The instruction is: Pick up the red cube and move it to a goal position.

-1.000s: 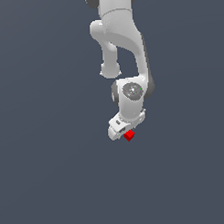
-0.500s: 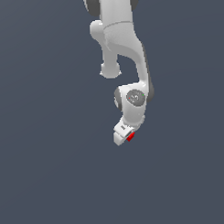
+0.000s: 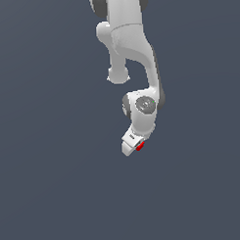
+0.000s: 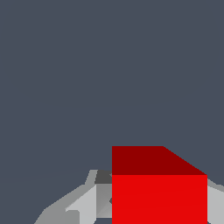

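Observation:
In the exterior view the white arm hangs down the middle, and my gripper (image 3: pixel 135 147) is at its lower end. The red cube (image 3: pixel 140 146) shows as a small red patch at the gripper's tip, mostly hidden by the white hand. In the wrist view the red cube (image 4: pixel 159 192) fills the space between my grey fingers (image 4: pixel 83 203), one on each side of it. The gripper is shut on the cube. No goal marker is in view.
The surroundings are a plain dark grey-blue surface in both views. No other objects or edges show.
The arm has moved the gripper a little toward the exterior view's right and slightly down, with the cube held. The hand has turned, so less of the cube shows now.

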{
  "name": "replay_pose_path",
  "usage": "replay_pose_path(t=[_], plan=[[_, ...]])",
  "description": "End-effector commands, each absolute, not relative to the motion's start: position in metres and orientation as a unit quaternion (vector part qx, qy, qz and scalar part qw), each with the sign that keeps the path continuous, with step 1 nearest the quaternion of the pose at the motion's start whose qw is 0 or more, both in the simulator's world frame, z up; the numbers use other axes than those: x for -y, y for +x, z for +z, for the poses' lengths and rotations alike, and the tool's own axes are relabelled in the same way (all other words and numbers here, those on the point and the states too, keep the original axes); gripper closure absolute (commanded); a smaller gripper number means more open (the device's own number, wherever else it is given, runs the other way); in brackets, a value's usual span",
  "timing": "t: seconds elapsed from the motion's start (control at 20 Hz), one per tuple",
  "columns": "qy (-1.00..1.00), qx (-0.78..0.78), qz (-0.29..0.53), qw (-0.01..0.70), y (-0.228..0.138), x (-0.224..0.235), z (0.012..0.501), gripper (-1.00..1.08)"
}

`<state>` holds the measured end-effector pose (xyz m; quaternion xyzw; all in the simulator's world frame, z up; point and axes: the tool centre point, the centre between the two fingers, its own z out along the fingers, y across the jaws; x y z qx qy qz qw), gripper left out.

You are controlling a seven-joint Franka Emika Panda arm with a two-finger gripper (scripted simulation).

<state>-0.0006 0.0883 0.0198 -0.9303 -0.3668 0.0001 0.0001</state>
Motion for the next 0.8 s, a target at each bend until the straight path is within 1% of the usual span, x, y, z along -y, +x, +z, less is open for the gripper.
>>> replay_pose_path(t=[0.0, 0.45, 0.75], plan=[[-0.930, 0.367, 0.000, 0.000, 0.000, -0.088, 0.020, 1.08], [-0.930, 0.367, 0.000, 0.000, -0.001, -0.085, 0.022, 1.08], [-0.930, 0.367, 0.000, 0.000, 0.001, -0.056, 0.038, 1.08]])
